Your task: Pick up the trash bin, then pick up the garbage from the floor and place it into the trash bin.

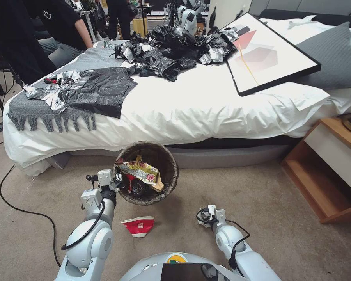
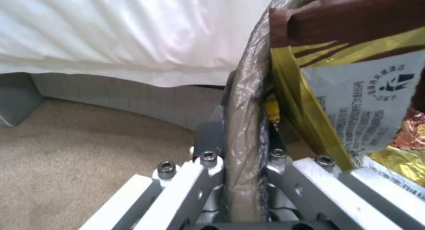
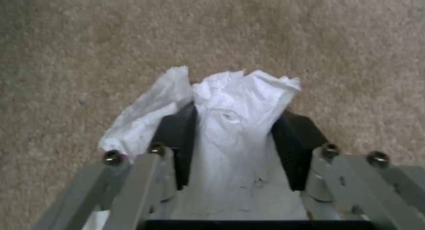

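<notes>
My left gripper point(image 1: 116, 182) is shut on the rim of the trash bin point(image 1: 171, 164) and holds it off the carpet in front of the bed, tilted toward me. The left wrist view shows the liner-covered rim point(image 2: 241, 123) pinched between the fingers. A yellow snack wrapper point(image 1: 141, 170) point(image 2: 354, 100) lies inside on other litter. A crushed red-and-white paper cup point(image 1: 138, 226) lies on the floor below the bin. Low at the right, my right gripper point(image 1: 204, 216) point(image 3: 237, 123) is closing on a white tissue point(image 3: 241, 90), with carpet just beyond it.
The bed point(image 1: 191, 113) carries black plastic bags with foil sheets point(image 1: 163, 50), a grey throw point(image 1: 31, 107) and a framed picture point(image 1: 261, 54). A wooden nightstand point(image 1: 331, 164) stands at the right. A black cable point(image 1: 19, 210) runs over the carpet at the left.
</notes>
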You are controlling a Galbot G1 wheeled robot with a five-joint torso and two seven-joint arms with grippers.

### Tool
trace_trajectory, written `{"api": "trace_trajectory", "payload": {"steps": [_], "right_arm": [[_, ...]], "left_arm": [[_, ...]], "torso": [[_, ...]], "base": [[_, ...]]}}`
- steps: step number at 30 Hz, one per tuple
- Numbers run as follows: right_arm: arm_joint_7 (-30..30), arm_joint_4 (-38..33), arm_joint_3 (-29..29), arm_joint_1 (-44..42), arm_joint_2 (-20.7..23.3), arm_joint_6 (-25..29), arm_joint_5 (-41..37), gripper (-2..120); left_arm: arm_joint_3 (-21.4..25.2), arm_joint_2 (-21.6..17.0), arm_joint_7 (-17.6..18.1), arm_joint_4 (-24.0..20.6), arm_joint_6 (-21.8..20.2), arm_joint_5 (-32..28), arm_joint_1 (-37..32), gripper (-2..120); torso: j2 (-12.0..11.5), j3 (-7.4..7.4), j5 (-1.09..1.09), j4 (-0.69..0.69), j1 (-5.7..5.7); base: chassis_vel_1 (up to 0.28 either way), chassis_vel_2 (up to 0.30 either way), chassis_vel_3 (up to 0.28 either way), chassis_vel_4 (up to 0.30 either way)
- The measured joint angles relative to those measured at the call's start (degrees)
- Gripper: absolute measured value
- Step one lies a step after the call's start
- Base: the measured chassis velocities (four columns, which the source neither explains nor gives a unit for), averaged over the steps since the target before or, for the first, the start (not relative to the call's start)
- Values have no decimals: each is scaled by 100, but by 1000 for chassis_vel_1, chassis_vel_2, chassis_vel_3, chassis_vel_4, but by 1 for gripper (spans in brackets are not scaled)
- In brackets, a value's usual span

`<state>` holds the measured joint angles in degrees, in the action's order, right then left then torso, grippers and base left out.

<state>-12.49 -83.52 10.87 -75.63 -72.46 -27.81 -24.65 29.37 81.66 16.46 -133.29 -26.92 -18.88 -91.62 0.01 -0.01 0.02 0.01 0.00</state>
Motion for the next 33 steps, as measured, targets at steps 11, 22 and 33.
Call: {"api": "trace_trajectory", "payload": {"steps": [11,22,33], "right_arm": [[23,28,34,-3,-9,67,61,7],[29,24,47,-6,-10,104,110,0],[43,-6,69,-17,-7,145,155,0]], "left_arm": [[-3,3,-2,10,4,-7,23,4],[-4,3,-3,10,5,-7,19,4],[-3,6,-4,8,6,-4,14,4]], "torso": [[-1,1,2,1,0],[-1,1,0,-1,1],[-1,1,0,-1,1]], "base": [[0,0,0,0],[0,0,0,0],[0,0,0,0]]}}
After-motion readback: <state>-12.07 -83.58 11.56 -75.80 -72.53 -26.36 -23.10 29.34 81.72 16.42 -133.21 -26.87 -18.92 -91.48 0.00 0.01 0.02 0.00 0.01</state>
